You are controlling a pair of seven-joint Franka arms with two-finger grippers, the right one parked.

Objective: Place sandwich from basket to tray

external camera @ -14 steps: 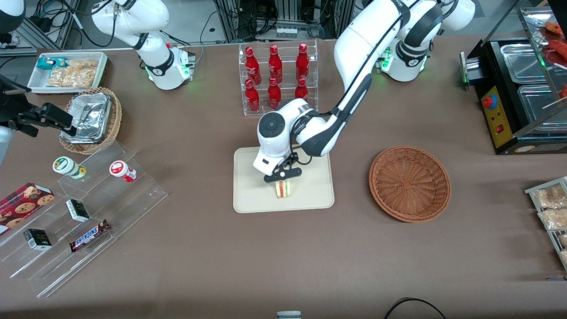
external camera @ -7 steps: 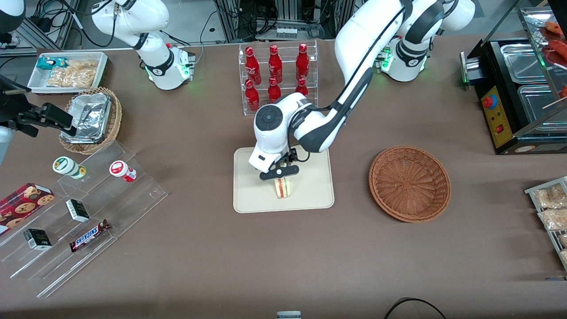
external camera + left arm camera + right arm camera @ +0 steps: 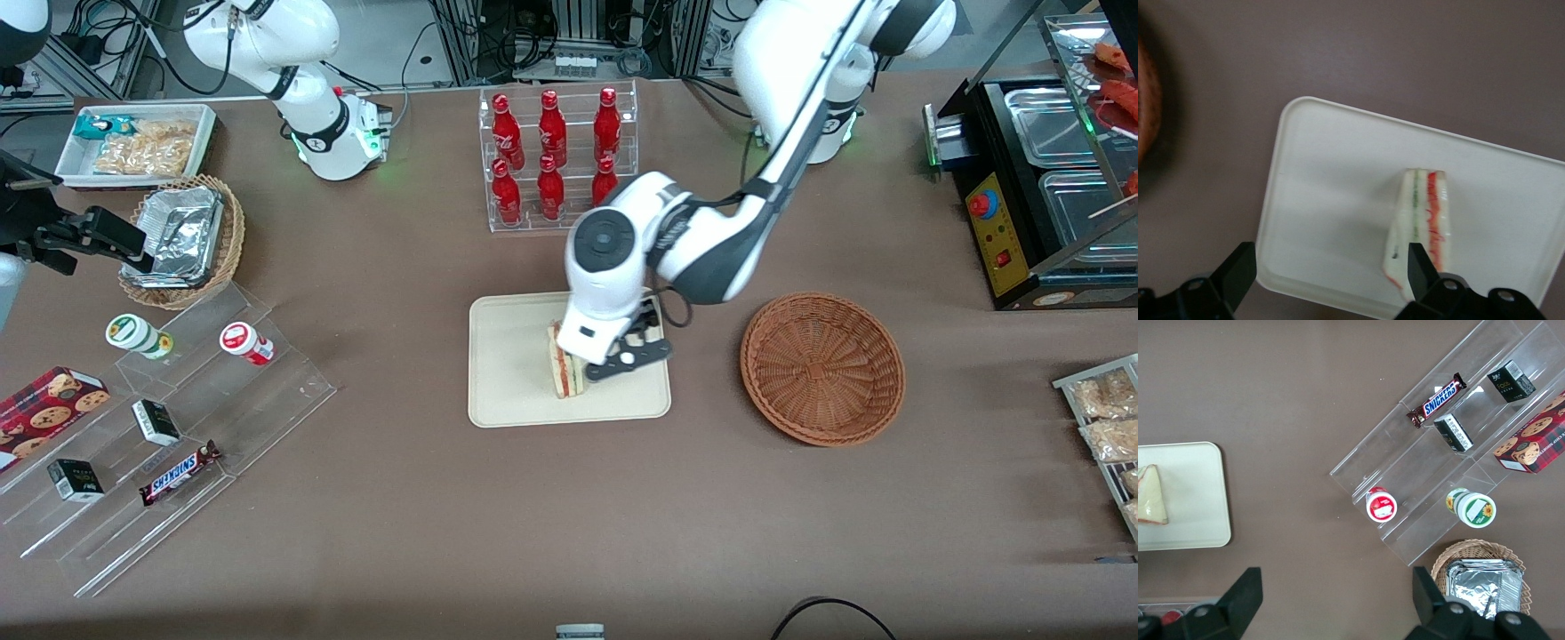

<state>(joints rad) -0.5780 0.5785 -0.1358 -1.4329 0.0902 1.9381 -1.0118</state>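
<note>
Release step complete: the sandwich (image 3: 564, 366) rests on the tray (image 3: 511, 391) at frame centre, the tool (image 3: 633, 354) hangs open just beside it, holding nothing; the next move calls only for retraction, away from the tray

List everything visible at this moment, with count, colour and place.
sandwich: one, pale, standing on the tray
tray: one, cream, mid-table
basket: one, reddish-brown, holds nothing, beside the tray toward the working arm's end
bottles: six, red, in a clear rack farther from the camera than the tray
foil basket: one, tan, toward the parked arm's end
Snickers: one, on the clear steps
gripper: above the tray, beside the sandwich, jaws open
</note>
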